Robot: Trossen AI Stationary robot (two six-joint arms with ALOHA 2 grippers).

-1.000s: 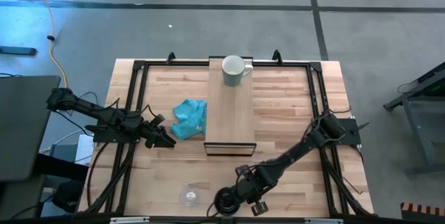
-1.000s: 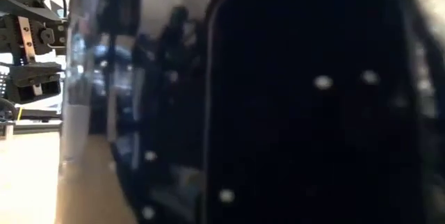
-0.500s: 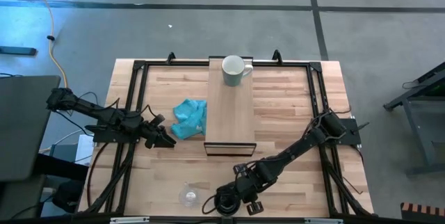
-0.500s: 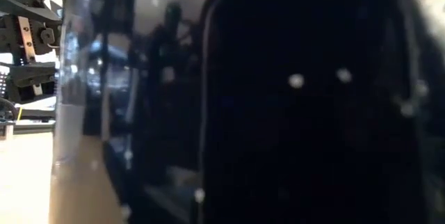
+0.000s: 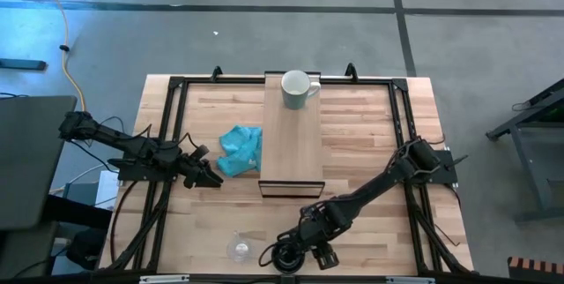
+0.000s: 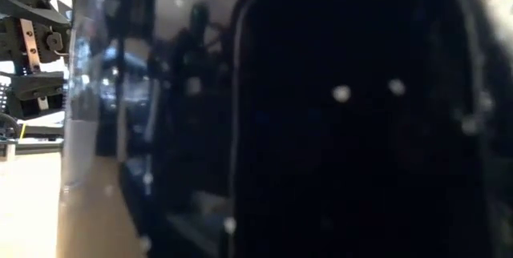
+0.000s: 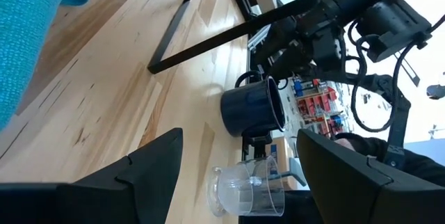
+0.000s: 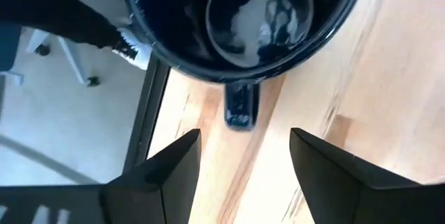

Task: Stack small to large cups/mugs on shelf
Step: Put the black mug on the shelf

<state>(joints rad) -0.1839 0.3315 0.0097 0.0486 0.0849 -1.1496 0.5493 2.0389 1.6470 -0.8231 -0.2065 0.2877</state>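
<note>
- Plainly, the left end effector (image 5: 211,178) waits over the left side of the desk (image 5: 361,125), just beside the teal cloth (image 5: 241,149); its fingers (image 7: 149,165) stand spread apart and hold nothing.
- The small glass cup (image 5: 239,249) sits near the desk's front edge, close to the left of the black mug (image 5: 285,256), so any sideways swing during the lift could knock it.
- The shelf (image 5: 292,143) runs down the middle of the desk, with the white mug (image 5: 297,89) upright at its far end and the rest of the plank bare.
- The right end effector (image 5: 304,250) is low at the front edge, directly at the black mug. Its wrist view looks down into the mug's mouth (image 8: 243,22), with the handle (image 8: 240,106) pointing back between the parted fingers (image 8: 156,182). They are open and do not appear to grip anything yet.
- By my reading, the step in hand is grasping the black mug. It would go best with one finger inside the rim and one outside, clear of the handle, closing firmly before lifting.
- A straight rise first, then travel toward the shelf, should keep the mug off the glass cup and the shelf's dark front edge (image 5: 292,189).
</note>
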